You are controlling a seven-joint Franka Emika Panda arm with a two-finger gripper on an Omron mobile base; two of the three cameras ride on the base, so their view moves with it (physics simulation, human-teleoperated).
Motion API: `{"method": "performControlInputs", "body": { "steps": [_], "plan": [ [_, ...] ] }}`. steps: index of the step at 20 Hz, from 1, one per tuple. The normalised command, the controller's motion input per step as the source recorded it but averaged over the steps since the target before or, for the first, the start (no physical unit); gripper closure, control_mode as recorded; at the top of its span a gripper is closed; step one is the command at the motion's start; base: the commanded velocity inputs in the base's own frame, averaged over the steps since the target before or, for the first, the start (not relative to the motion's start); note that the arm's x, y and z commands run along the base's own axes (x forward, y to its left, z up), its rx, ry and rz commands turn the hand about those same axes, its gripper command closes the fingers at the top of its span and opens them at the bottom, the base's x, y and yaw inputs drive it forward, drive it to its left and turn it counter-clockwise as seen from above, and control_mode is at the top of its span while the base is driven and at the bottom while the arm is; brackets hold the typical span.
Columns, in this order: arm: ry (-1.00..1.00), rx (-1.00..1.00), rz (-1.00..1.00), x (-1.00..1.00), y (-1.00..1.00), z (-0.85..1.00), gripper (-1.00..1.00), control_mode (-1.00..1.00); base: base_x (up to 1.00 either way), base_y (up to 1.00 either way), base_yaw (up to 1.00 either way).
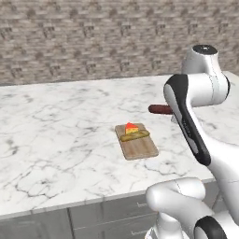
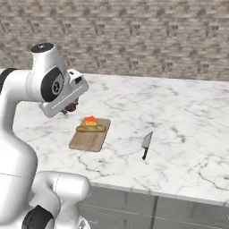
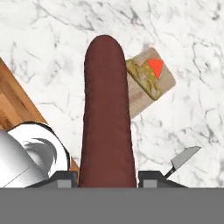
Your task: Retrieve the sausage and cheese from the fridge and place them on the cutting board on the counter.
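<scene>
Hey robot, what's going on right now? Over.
Hand shut on sausage, above counter. Cheese already on cutting board. Nothing blocking.

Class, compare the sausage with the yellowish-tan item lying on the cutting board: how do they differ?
The sausage is dark reddish-brown; the yellowish-tan item is mottled yellow-green. The sausage is held between the jaws above the counter; the tan item rests on the cutting board, touching the cheese. Both are elongated with rounded ends.

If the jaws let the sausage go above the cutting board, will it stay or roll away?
The sausage is a smooth round cylinder, so it would probably roll when dropped. The cutting board is small and already carries the cheese, leaving little room. It juts out straight, so likely stiff.
</scene>
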Motion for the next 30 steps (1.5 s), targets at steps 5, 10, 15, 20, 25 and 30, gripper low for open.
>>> {"method": "performControlInputs", "body": {
  "steps": [5,10,15,20,25,30],
  "plan": [
    [0.46,-0.07,0.39,1.0,0.0,-0.67,1.0,-1.0,0.0,0.0,0.0],
    [0.25,0.0,0.41,0.98,0.0,-0.86,1.0,-1.0,0.0,0.0,0.0],
    [0.12,0.03,0.39,0.81,0.0,-0.52,1.0,-1.0,0.0,0.0,0.0],
    [0.03,0.07,0.27,0.57,0.0,-0.59,1.0,-1.0,0.0,0.0,0.0],
    [0.0,0.03,0.08,0.29,0.0,-0.59,1.0,-1.0,0.0,0.0,0.0],
    [0.0,0.0,-0.01,0.07,0.0,-0.45,1.0,-1.0,0.0,0.0,0.0]
  ]
}}
